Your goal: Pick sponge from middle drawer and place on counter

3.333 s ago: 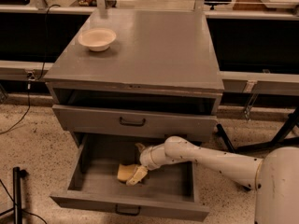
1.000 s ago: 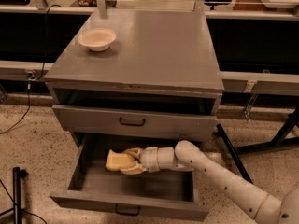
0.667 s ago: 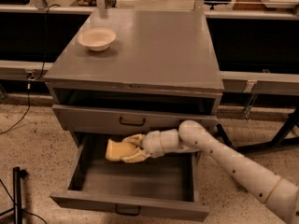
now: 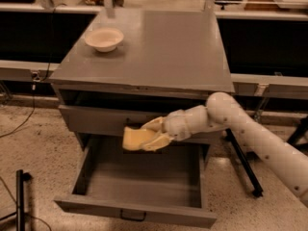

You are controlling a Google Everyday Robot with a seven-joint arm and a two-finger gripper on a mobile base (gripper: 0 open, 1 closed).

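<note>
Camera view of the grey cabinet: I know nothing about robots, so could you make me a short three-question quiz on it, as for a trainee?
1. True or false: the sponge lies on the floor of the open middle drawer.
2. Where is the gripper? A, down on the room's floor. B, above the open middle drawer, in front of the upper drawer. C, behind the cabinet.
3. Fill in: the one thing standing on the counter is a round cream ____.

Key
1. False: the jaws are shut on the sponge and hold it in the air above the drawer.
2. B.
3. bowl.
</note>
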